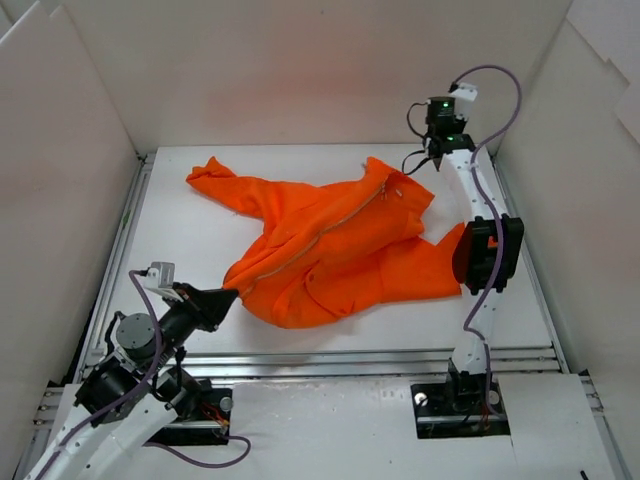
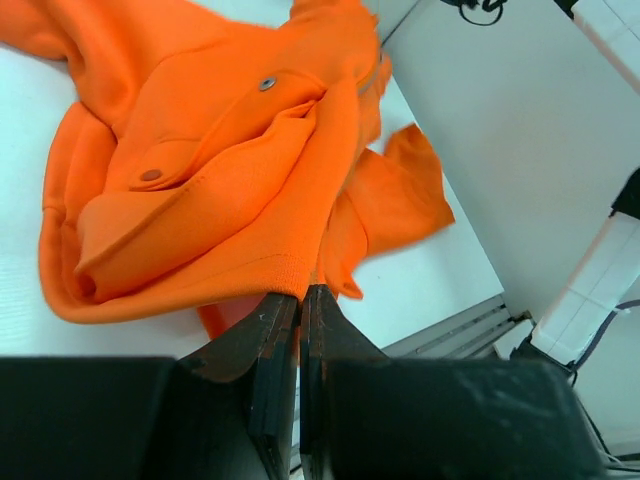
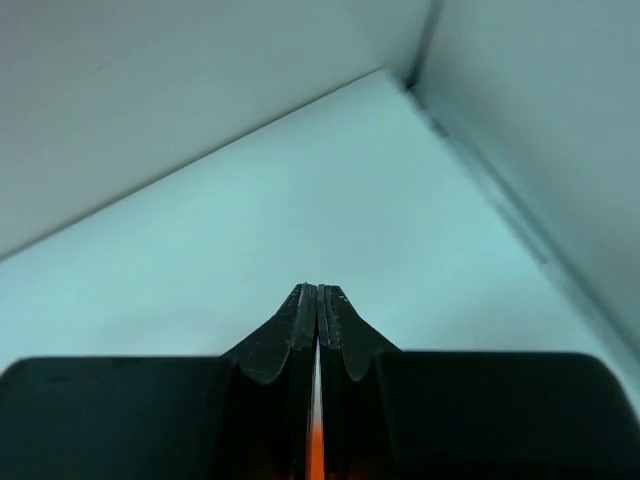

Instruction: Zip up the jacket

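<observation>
pinching the hem (image 2: 250, 275) of the jacket (image 1: 330, 250) sprawled across the desk (image 1: 200, 220), the left claw (image 2: 300, 295) is clamped shut, apparently anchoring it, while the right claw (image 3: 317, 290), closed on nothing near the collar (image 1: 395, 185), moves clear of the jacket.

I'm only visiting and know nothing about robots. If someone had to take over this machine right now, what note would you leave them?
The left gripper is shut, pinching the bottom hem of the jacket at the near left.
The right gripper is shut at the far right, near the collar. A sliver of orange shows between its fingers, but it grips nothing there.
The jacket lies diagonally on the table.
Done: the zipper looks closed along most of the front.
Left: I cannot tell whether it reaches the collar. Check that, then let go.
</observation>
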You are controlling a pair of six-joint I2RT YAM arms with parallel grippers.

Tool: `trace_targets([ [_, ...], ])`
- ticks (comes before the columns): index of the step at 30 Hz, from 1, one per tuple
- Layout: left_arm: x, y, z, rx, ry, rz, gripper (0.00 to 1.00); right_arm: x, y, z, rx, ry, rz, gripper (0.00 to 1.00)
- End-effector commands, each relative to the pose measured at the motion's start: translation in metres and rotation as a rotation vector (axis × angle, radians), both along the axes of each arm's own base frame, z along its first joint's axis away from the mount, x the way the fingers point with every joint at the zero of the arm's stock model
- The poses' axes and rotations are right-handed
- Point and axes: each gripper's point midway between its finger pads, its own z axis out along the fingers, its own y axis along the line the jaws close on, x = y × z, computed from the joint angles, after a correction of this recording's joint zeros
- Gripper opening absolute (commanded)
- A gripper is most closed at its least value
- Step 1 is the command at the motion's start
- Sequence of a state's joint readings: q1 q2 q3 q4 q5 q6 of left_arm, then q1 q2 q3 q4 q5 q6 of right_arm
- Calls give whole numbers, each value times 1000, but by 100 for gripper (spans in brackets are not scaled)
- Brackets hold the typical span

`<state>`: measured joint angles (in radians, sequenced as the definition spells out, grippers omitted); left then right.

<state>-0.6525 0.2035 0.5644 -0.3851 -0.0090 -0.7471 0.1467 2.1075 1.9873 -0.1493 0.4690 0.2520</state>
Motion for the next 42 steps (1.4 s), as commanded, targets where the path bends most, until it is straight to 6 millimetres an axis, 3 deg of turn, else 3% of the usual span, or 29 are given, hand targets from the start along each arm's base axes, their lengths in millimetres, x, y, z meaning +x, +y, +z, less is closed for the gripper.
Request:
trace_targets([
  [1, 4, 10, 16, 32, -46, 43, 0, -2, -103, 33, -137, -6, -223, 0],
  [5, 11, 8, 13, 35, -44, 58, 0, 11, -98, 31, -143, -8, -174, 0],
  [6, 13, 7, 15, 44, -47, 56, 0, 8, -117, 35, -143, -4, -198, 0],
  [8, 17, 4, 13, 59, -40, 55, 0, 9, -107, 37, -82, -19, -165, 0],
  [9, 21, 1, 6, 69, -16, 56, 0, 10, -91, 20, -27, -12, -94, 0],
  [10, 23, 0, 2, 69, -9, 58, 0, 1, -77, 46, 45, -93, -59, 0],
  [11, 26, -3, -1, 66, -2, 56, 0, -2, -60, 48, 96, -116, 1, 0],
  [12, 27, -5, -7, 63, 17, 59, 0, -15, -25, 50, 161, -149, 89, 0],
  [13, 28, -5, -9, 66, 24, 59, 0, -23, -12, 50, 185, -154, 119, 0],
  [14, 30, -2, -14, 75, 38, 77, 0, -37, 14, 23, 219, -93, 173, 0],
  [15, 30, -1, -16, 78, 47, 84, 0, -46, 38, 42, 297, -140, 261, 0],
  [16, 30, 1, -18, 76, 57, 96, 0, -55, 52, 38, 340, -125, 307, 0],
  [17, 30, 6, -21, 82, 65, 119, 0, -71, 71, 9, 384, -59, 344, 0],
  [18, 29, 9, -21, 82, 72, 131, 0, -82, 90, 22, 449, -92, 413, 0],
  [19, 28, 13, -22, 76, 83, 151, 0, -92, 100, 15, 482, -75, 445, 0],
  [20, 27, 21, -24, 84, 87, 181, 0, -109, 111, -14, 513, -13, 466, 0],
  [21, 26, 24, -24, 86, 86, 194, 0, -120, 125, -6, 543, -34, 536, 0],
  [23, 23, 31, -23, 84, 79, 218, 0, -147, 148, -31, 557, 52, 643, 0],
  [29, 21, 37, -24, 107, 87, 233, 0, -182, 150, -88, 457, 303, 735, 0],
  [30, 22, 39, -24, 113, 85, 241, 0, -183, 150, -107, 419, 365, 763, 0],
  [33, 29, 53, -44, 218, 164, 326, 0, -174, 156, -123, 355, 408, 783, 0],
  [34, 30, 58, -45, 235, 186, 358, 4, -175, 158, -128, 352, 431, 789, 0],
  [36, 33, 64, -26, 224, 177, 402, 23, -172, 154, -135, 341, 440, 758, 0],
  [37, 36, 65, -16, 222, 158, 410, 35, -171, 152, -137, 334, 436, 737, 8],
  [40, 37, 65, 41, 157, 14, 395, 47, -167, 138, -131, 316, 390, 630, 34],
  [42, 42, 53, 60, 157, -52, 343, 52, -167, 132, -130, 311, 362, 583, 46],
])
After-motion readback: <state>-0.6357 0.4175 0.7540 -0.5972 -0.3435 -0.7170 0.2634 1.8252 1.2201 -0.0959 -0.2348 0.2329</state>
